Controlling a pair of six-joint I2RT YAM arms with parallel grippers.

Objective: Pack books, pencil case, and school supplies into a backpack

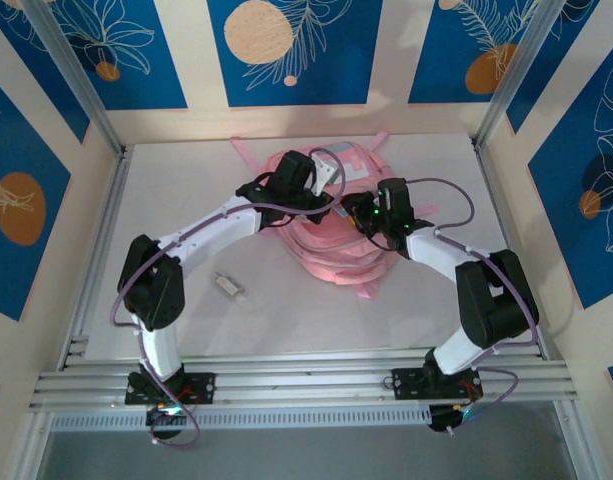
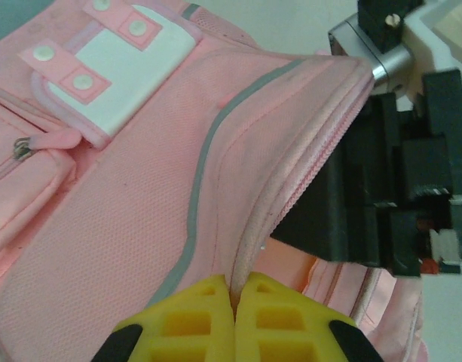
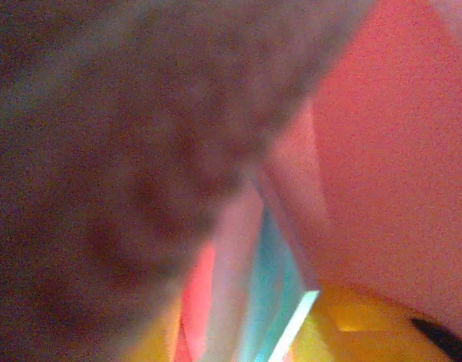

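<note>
Walled cell, blue-and-cream leaf panels [image 1: 286,50] on all sides, with a white tabletop [image 1: 186,190] as the floor. Mid-table, toward the far side, lies a large pink fabric backpack [image 1: 331,255], its thin pink straps trailing off the far and near edges. The left wrist view gives its front: grey piping, a white patch with pink snap tabs [image 2: 117,68], and a metal zip pull [image 2: 21,147] on a side pocket. The zippered lip of the main opening stands up clear of the body.

The white left arm [image 1: 201,235], black at the joints, reaches from the near left across to the top of the backpack. The right arm [image 1: 486,290] bends in from the near right and meets it there.

On the left gripper [image 2: 234,313], the yellow fingers are pressed together with the pink zipper edge pinched between them, holding the lip up. The right gripper [image 1: 366,215] has its black body under that raised lip, its front end out of sight inside the backpack. The right wrist view is dim and badly blurred: pink lining all round, two yellow fingers [image 3: 359,324] at the bottom. These jaws stand partly open; whether they grip anything cannot be told.

Inside the backpack a small light-blue pad [image 3: 279,290] shows edge-on, just beside the yellow fingers. Contact is unclear.

A tiny whitish clip-like piece [image 1: 228,285] lies on the bare table left of the backpack, well apart from both grippers.
</note>
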